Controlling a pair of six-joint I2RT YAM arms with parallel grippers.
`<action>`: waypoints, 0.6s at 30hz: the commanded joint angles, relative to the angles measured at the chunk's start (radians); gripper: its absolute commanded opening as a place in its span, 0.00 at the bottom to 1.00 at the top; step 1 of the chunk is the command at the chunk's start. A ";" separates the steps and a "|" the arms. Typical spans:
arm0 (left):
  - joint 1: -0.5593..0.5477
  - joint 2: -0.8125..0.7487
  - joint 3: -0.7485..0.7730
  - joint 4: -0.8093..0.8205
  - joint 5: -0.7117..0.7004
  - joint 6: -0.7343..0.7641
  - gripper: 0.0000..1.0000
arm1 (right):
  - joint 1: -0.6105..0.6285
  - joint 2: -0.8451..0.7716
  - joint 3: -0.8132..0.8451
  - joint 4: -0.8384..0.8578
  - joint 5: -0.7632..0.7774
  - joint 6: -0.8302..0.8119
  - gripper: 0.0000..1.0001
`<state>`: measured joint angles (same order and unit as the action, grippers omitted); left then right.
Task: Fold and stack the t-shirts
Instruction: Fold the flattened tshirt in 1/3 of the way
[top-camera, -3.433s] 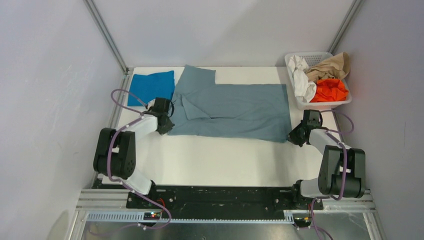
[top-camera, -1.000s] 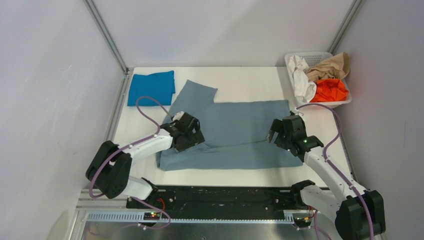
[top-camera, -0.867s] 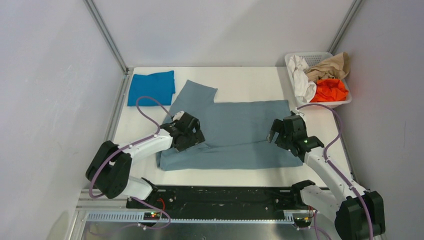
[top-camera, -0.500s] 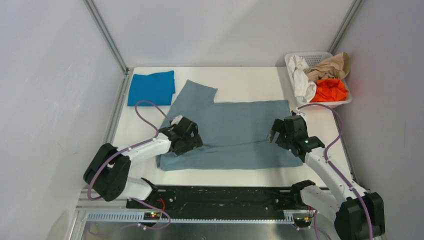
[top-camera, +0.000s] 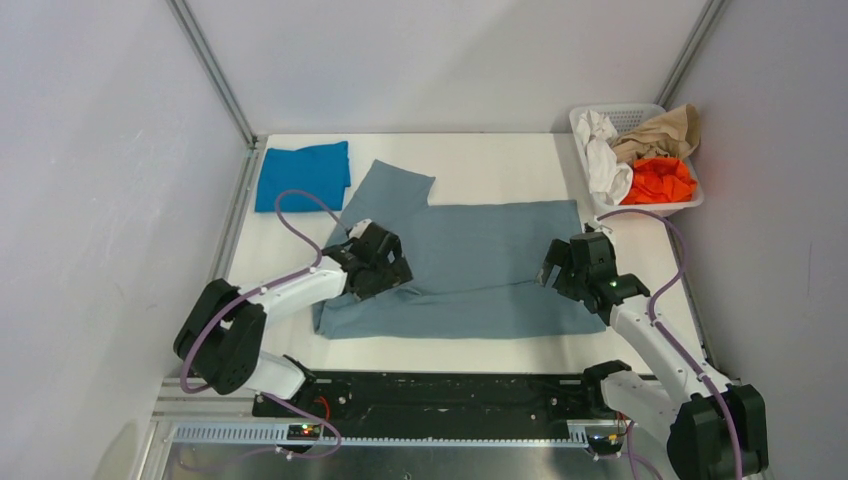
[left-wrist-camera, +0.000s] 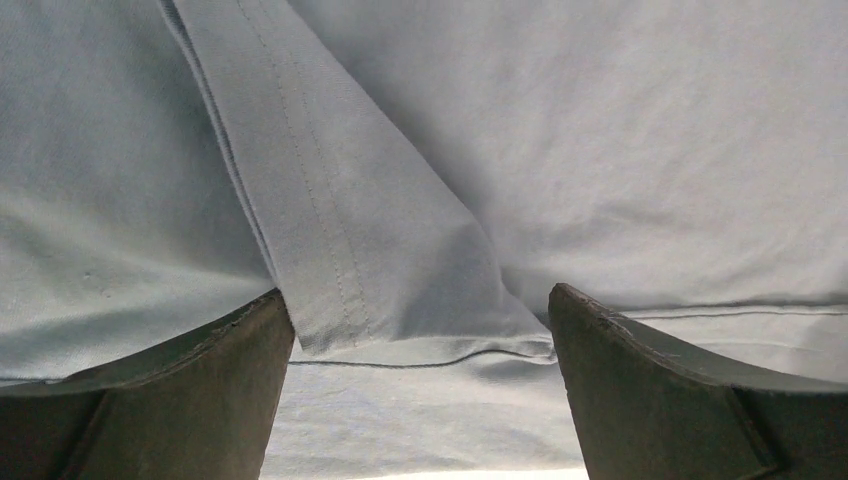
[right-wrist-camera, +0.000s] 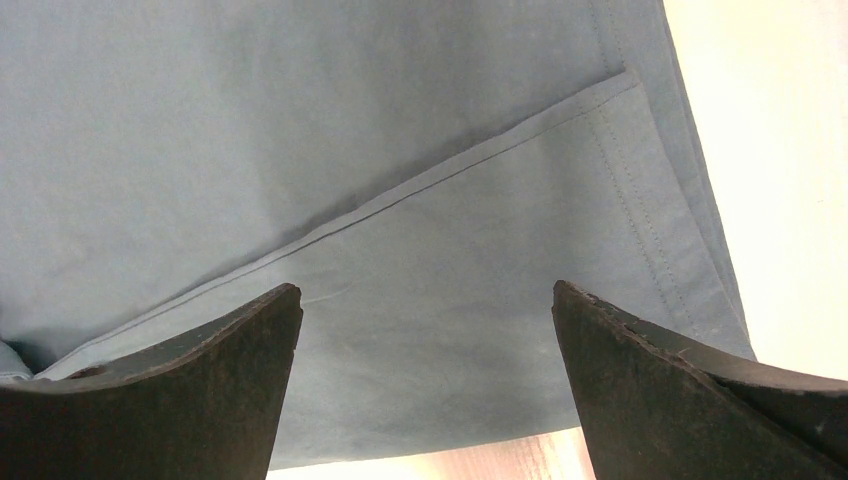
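Cloth of the grey-blue t-shirt (top-camera: 480, 265) lies partly folded on the table (top-camera: 480, 150), just left of the basket (top-camera: 650, 211) and slightly nearer the arms. Left gripper (left-wrist-camera: 418, 330), over the shirt's end far from the basket, and right gripper (right-wrist-camera: 425, 300), over the end nearest the basket, both stand wide open with nothing held. The brighter blue t-shirt (top-camera: 302, 174) lies folded well left of the basket, level with it.

White table (top-camera: 450, 355) under grey-blue t-shirt (top-camera: 490, 250), blue t-shirt (top-camera: 302, 175), basket (top-camera: 640, 210) perhaps overhanging.
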<state>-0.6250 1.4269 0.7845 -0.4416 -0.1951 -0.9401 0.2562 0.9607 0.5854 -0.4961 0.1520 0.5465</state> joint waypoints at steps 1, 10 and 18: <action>0.001 -0.008 0.056 0.027 0.023 0.030 0.98 | -0.010 0.000 -0.001 0.022 0.014 -0.015 1.00; 0.002 0.069 0.159 0.026 0.021 0.073 0.98 | -0.036 0.010 -0.001 0.026 0.016 -0.022 1.00; 0.010 0.271 0.366 0.029 -0.005 0.119 0.98 | -0.083 -0.026 -0.001 0.006 0.006 -0.032 1.00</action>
<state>-0.6212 1.6318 1.0439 -0.4271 -0.1730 -0.8711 0.1890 0.9649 0.5854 -0.4973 0.1520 0.5373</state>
